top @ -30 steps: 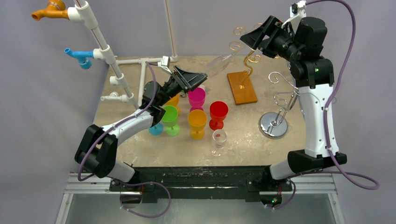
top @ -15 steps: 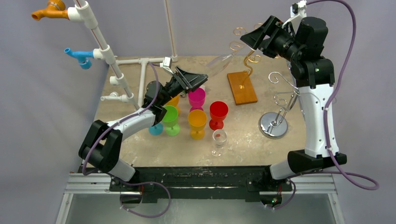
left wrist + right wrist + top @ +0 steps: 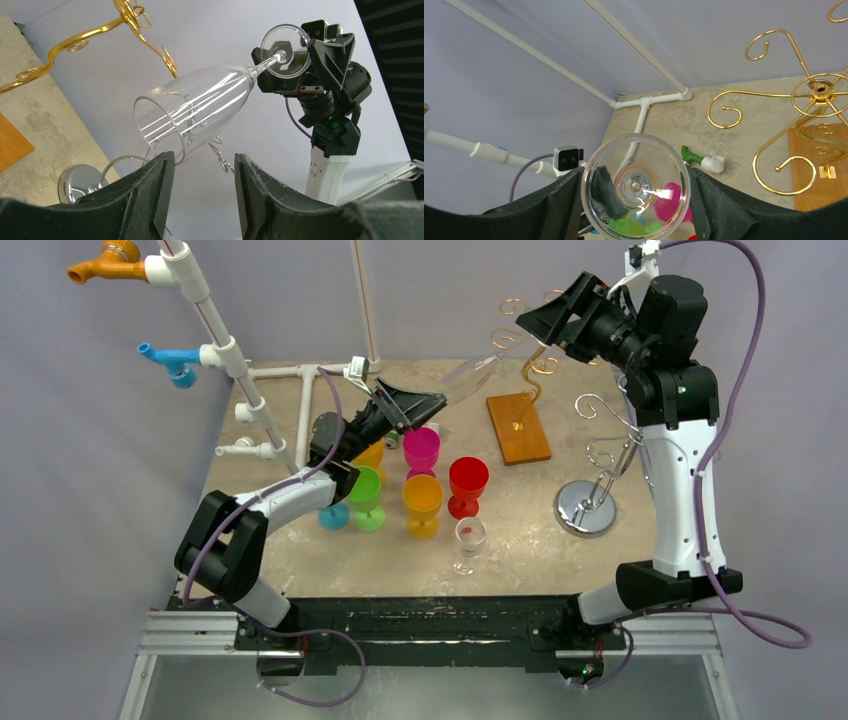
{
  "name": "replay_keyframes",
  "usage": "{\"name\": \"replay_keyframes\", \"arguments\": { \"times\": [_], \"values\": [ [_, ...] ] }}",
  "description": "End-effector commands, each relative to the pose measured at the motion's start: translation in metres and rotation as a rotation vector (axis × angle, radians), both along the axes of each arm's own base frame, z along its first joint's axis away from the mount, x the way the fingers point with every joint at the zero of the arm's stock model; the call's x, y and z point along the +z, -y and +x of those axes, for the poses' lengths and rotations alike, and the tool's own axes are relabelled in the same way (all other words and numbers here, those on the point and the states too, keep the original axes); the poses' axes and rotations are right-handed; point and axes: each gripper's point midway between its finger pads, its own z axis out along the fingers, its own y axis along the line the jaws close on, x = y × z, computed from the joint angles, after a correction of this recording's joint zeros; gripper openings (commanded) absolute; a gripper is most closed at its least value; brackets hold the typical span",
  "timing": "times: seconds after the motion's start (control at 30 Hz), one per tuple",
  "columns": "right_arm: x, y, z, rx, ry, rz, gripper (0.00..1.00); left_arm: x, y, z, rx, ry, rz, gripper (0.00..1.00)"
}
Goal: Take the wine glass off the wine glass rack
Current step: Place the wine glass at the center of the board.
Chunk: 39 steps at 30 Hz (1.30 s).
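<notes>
The clear wine glass (image 3: 470, 375) lies tilted in the air, left of the gold wire rack (image 3: 530, 365) on its wooden base (image 3: 518, 426). My right gripper (image 3: 545, 325) is shut on the glass's round foot (image 3: 636, 187), one finger on each side of the rim. The bowl (image 3: 200, 107) points down toward my left gripper (image 3: 415, 405). My left gripper (image 3: 204, 160) is open with nothing between its fingers. The bowl's rim hangs just above its left fingertip (image 3: 162, 165); whether they touch I cannot tell. The gold rack (image 3: 819, 95) shows to the right of my right gripper (image 3: 635, 175).
Coloured plastic goblets stand mid-table: pink (image 3: 421, 450), red (image 3: 467, 483), orange (image 3: 422, 502), green (image 3: 364, 495). A small clear glass (image 3: 469, 543) stands nearer the front. A chrome rack (image 3: 588, 505) is at the right, a white pipe frame (image 3: 300, 375) at the back left.
My left arm has swung slightly, its open gripper staying nearly in place. The right gripper and the glass have barely moved.
</notes>
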Motion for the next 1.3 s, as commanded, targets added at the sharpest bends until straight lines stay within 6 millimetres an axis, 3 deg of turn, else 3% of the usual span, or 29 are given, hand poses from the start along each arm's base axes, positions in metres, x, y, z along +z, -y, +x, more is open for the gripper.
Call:
{"name": "replay_keyframes", "arguments": {
  "times": [0.0, 0.23, 0.47, 0.7, 1.1, 1.13, 1.17, 1.27],
  "values": [
    [0.030, -0.008, -0.017, 0.066, 0.086, 0.042, 0.34, 0.048, -0.008, -0.016, -0.048, 0.155, -0.128, 0.49],
    [0.029, -0.013, -0.021, 0.129, 0.084, 0.081, 0.34, 0.067, -0.014, -0.029, -0.065, 0.210, -0.176, 0.46],
    [0.031, -0.010, -0.022, 0.128, 0.085, 0.088, 0.34, 0.070, -0.015, -0.031, -0.061, 0.231, -0.162, 0.43],
    [0.025, -0.015, -0.022, 0.158, 0.074, 0.111, 0.33, 0.081, -0.021, -0.037, -0.065, 0.245, -0.212, 0.30],
    [0.014, -0.007, -0.024, 0.190, 0.067, 0.165, 0.33, 0.111, -0.035, -0.058, -0.066, 0.311, -0.267, 0.20],
    [0.063, -0.006, -0.096, 0.207, 0.237, 0.155, 0.33, 0.112, -0.035, -0.059, -0.069, 0.313, -0.270, 0.19],
    [0.019, -0.007, -0.033, 0.198, 0.089, 0.170, 0.33, 0.113, -0.035, -0.059, -0.068, 0.313, -0.274, 0.18],
    [0.012, -0.007, -0.027, 0.199, 0.071, 0.172, 0.33, 0.117, -0.037, -0.063, -0.071, 0.322, -0.278, 0.11]
  ]
}}
